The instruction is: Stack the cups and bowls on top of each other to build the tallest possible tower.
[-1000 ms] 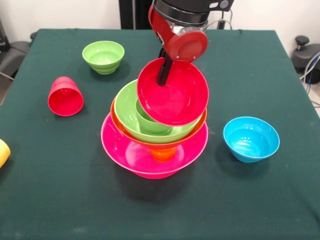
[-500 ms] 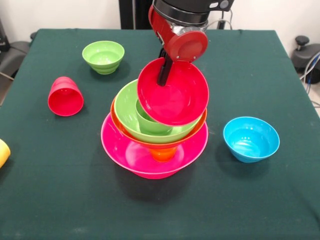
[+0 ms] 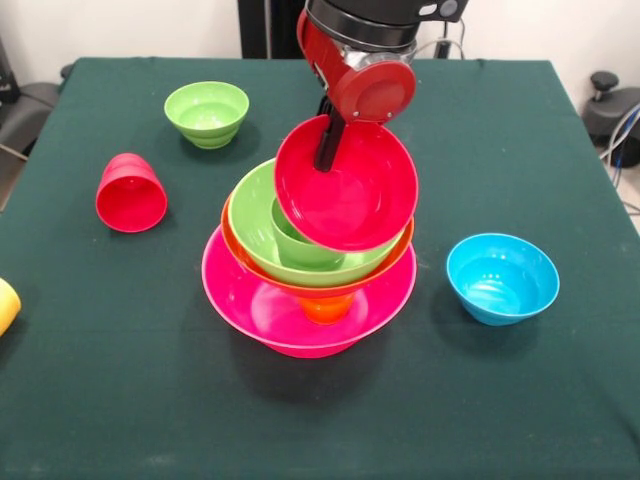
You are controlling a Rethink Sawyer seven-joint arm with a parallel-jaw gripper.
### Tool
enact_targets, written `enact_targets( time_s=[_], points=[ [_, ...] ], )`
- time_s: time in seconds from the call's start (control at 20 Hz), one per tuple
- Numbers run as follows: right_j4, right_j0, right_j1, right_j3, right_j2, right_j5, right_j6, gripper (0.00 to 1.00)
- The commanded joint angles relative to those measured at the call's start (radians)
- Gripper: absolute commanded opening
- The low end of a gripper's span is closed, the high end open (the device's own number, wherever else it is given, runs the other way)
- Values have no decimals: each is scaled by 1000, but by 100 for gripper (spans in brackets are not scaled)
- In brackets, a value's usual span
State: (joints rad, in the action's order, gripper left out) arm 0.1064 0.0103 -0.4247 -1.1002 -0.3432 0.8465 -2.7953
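The tower [image 3: 308, 290] stands mid-table: the very large pink bowl [image 3: 250, 305] as base, an orange cup [image 3: 327, 308] in it, then the large orange bowl [image 3: 385, 268], the large green bowl [image 3: 255, 225] and a green cup [image 3: 295, 245] inside that. My gripper [image 3: 328, 150] comes down from above and is shut on the rim of the small red bowl [image 3: 350, 195]. It holds the bowl tilted toward the camera, over the tower's right side. One black finger shows inside the bowl.
A red cup [image 3: 130, 193] lies on its side at the left. A yellow cup [image 3: 5, 305] shows at the left edge. The small green bowl [image 3: 207, 113] stands at the back left, the small blue bowl [image 3: 502, 278] at the right.
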Motion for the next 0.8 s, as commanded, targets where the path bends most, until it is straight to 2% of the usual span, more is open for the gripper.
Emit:
enact_targets(
  time_s=[0.05, 0.1, 0.15, 0.8],
  points=[
    [-7, 9, -21, -49, 93, 61, 31, 0],
    [-9, 10, -23, -51, 92, 61, 34, 0],
    [-15, 9, -23, -51, 88, 64, 40, 100],
    [-58, 48, -77, -143, 97, -16, 127, 100]
  ],
)
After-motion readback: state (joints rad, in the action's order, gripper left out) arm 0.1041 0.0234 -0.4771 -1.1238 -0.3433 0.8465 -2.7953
